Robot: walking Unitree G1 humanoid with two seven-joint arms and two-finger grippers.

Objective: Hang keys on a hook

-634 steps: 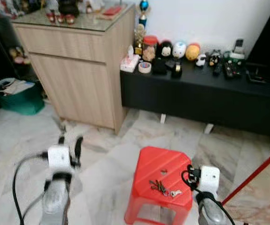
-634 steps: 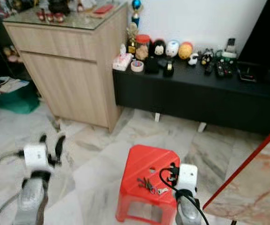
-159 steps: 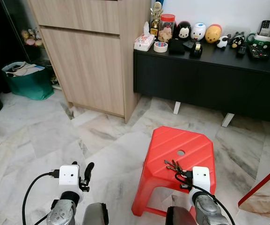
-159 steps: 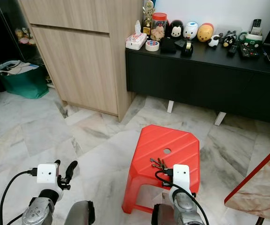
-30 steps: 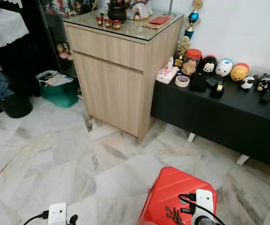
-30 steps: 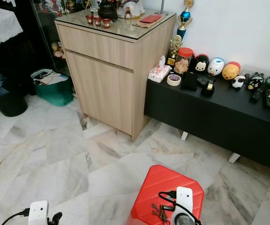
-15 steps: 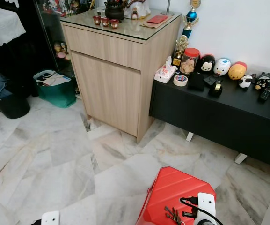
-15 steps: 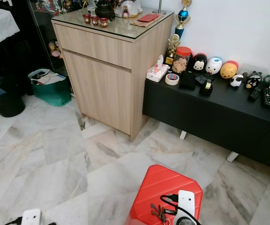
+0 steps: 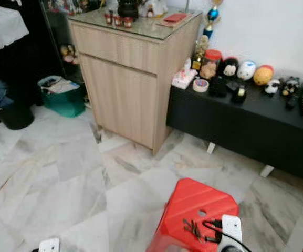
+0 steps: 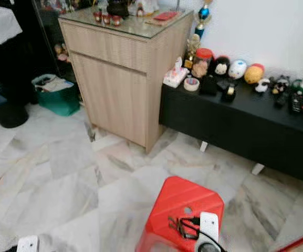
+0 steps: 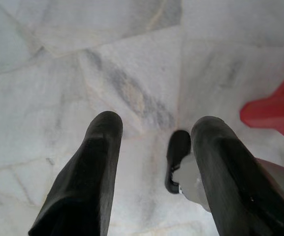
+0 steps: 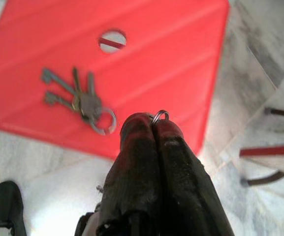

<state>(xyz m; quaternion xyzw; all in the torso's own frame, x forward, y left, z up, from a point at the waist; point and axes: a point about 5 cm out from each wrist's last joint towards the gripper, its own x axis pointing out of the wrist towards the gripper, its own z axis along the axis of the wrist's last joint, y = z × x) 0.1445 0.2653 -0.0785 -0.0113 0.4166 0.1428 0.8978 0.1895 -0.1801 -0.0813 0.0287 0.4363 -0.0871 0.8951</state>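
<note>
Left eye view: blurred. Red stool low in the frame at about 5 o'clock, on a marble floor. A bunch of keys lies on the stool top, just left of the right arm's white wrist block. Wooden cabinet at 12 o'clock; black low bench at 2 o'clock, carrying a row of small figurines and jars. Green bin at 9 o'clock beside the cabinet.

Right eye view: same scene. Keys lie at the stool's near edge, touching nothing but the seat as far as can be told; the wrist block sits just to their right.

Left wrist view: left gripper hangs over bare marble, its two black fingers spread well apart with nothing between them. A red stool leg shows at 3 o'clock.

Right wrist view: right gripper has its fingers pressed together, clenched on a small metal ring that pokes out at the tips. Beyond the tips, at 10 o'clock, the keys lie flat on the stool seat, their own ring toward the gripper, apart from the fingertips. Slot hole in the seat at 11 o'clock.
</note>
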